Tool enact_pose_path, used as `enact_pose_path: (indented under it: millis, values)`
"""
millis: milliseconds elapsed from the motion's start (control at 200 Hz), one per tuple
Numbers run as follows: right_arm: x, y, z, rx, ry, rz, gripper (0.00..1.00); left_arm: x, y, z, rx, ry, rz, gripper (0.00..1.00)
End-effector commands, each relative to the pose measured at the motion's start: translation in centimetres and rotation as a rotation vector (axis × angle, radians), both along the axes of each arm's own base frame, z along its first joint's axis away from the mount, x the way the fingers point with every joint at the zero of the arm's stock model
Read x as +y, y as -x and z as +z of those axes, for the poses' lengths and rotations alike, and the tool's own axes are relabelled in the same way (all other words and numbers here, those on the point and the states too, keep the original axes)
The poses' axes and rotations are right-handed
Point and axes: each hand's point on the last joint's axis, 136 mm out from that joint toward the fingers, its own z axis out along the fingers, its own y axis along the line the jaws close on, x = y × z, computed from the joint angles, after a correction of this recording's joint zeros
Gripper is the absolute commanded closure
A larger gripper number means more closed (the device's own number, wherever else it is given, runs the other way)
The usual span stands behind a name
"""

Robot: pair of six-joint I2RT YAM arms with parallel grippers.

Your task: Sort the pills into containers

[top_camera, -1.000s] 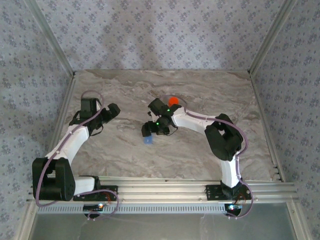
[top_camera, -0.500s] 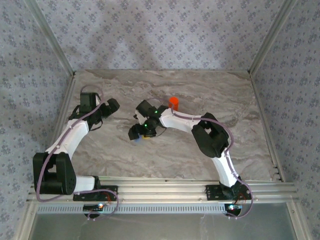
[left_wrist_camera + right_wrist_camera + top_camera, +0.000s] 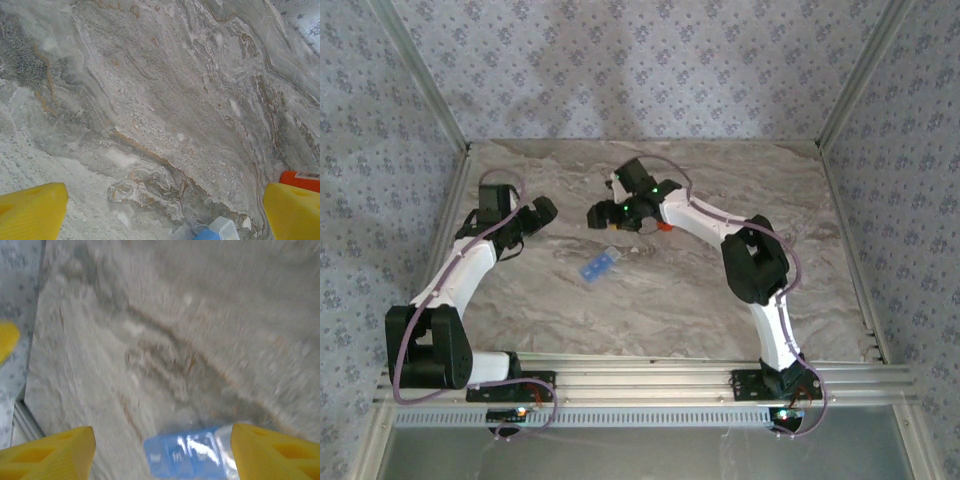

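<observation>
While pale blue translucent plastic pill box [image 3: 601, 265] lies flat mid-table, just near of right gripper [image 3: 600, 216], jaws apart, empty; left gripper [image 3: 542, 210] likewise wide. Likely light, rigid, slick: pinch across narrow width.

The left arm [image 3: 470, 265] is bending at its elbow and stretching forward. The left gripper [image 3: 542, 210] is pointing toward the right arm with its jaws gaping wide, yellow fingertips [image 3: 31, 210] sitting at opposite lower corners of the wrist view. The right arm [image 3: 705, 222] is arching far over to its left. The right gripper [image 3: 598, 215] is tilting downward, jaws parted, its fingertips [image 3: 50, 452] standing well apart.
</observation>
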Motion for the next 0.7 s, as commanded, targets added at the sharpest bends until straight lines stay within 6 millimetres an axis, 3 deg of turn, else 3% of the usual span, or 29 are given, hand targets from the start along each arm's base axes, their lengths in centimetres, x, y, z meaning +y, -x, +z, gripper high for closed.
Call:
enact_pose_path:
  millis: [0, 245, 435, 695]
  values:
    - [0.8, -1.2, -0.9, -0.003, 0.050, -0.002, 0.26, 0.3, 0.3, 0.9, -0.008, -0.004, 0.010, 0.00]
    - [2.8, -2.2, -3.4, 0.019, 0.031, 0.035, 0.27, 0.2, 0.9, -0.6, 0.033, 0.008, 0.012, 0.00]
    - [4.3, -1.0, -4.3, 0.047, -0.008, 0.109, 0.28, 0.1, 0.9, -1.1, 0.049, 0.014, 0.007, 0.00]
    - [4.4, 0.9, -5.3, 0.112, -0.024, 0.168, 0.30, -0.1, 0.7, -1.4, 0.050, 0.022, -0.001, 0.00]
